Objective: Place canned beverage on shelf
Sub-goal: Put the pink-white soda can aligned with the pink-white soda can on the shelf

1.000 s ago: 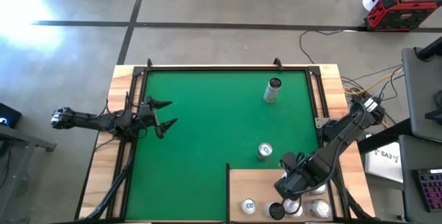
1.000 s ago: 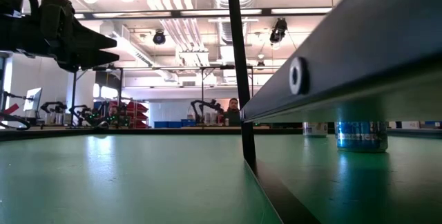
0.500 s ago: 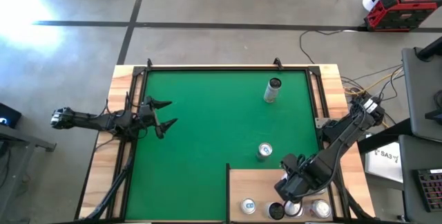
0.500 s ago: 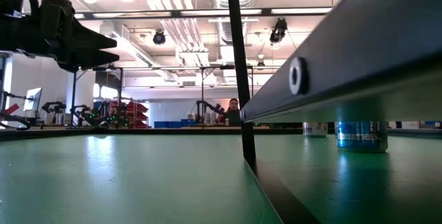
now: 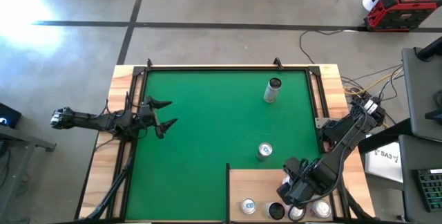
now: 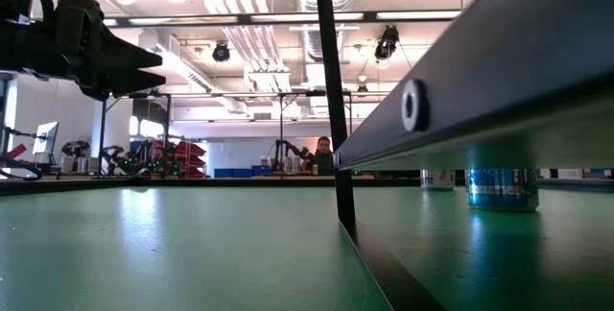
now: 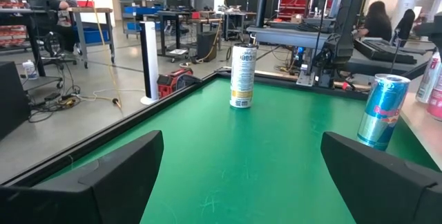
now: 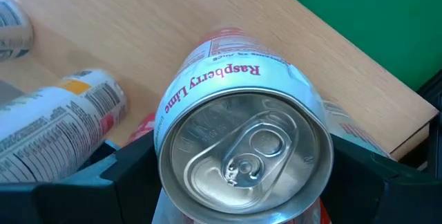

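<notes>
Two arms show. We see our right gripper (image 5: pixel 295 202) over the shelf (image 5: pixel 255 182), at five o'clock on the mat (image 5: pixel 207 113), fingers spread around an upright raspberry-lime can (image 8: pixel 243 151) standing on it. Our left gripper (image 5: pixel 164 113) hovers spread at nine o'clock.

A white Raspberry Lime can (image 8: pixel 243 141) stands upright on the pale wooden shelf (image 5: pixel 259 182), among other cans.

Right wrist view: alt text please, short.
Top-down close-up of a Raspberry Lime can standing between the right end effector's dark fingers on the pale wooden shelf. More cans stand beside it, and green mat shows past the shelf edge.
</notes>
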### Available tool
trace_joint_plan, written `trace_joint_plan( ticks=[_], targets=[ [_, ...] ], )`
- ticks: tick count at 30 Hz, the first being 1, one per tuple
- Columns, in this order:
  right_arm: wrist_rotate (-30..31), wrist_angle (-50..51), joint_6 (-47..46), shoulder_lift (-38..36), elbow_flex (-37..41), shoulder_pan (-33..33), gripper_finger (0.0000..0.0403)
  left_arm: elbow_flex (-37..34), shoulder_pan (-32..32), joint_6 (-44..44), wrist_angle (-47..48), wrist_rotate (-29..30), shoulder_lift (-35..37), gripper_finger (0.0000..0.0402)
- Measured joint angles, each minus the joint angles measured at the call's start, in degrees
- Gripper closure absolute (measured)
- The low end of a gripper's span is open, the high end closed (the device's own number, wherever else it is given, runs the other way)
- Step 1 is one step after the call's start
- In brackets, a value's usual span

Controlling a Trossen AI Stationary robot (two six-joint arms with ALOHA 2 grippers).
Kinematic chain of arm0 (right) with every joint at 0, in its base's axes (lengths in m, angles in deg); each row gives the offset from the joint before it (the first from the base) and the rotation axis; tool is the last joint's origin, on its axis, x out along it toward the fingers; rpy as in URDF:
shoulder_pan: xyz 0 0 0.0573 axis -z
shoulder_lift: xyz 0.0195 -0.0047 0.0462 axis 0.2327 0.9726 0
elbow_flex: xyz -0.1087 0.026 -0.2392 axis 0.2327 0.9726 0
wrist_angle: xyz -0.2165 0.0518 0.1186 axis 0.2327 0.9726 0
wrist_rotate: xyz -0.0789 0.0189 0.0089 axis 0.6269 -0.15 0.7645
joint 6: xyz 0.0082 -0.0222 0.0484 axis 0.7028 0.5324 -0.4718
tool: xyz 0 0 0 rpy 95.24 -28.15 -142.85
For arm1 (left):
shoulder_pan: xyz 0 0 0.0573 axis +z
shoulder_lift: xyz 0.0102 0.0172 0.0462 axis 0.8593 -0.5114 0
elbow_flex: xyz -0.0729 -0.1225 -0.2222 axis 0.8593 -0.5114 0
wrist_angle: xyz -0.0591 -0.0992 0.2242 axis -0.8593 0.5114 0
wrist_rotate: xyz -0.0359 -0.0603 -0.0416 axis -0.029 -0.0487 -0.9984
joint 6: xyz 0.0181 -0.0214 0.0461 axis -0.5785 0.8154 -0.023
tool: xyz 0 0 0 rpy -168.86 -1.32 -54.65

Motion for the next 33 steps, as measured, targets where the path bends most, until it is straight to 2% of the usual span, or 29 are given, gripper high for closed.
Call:
trace_joint_plan(
  ticks=[16, 33],
  targets=[
    [-0.2, -0.6, 7.5, 0.0, 0.0, -0.2, 0.0105, 0.0, 0.0, 0.0, 0.0, 0.0, 0.0, 0.0024],
    [-1.5, 2.2, 8.1, 0.3, -1.2, -0.2, 0.0105, 0.0, 0.0, 0.0, 0.0, 0.0, 0.0, 0.0024]
  ],
)
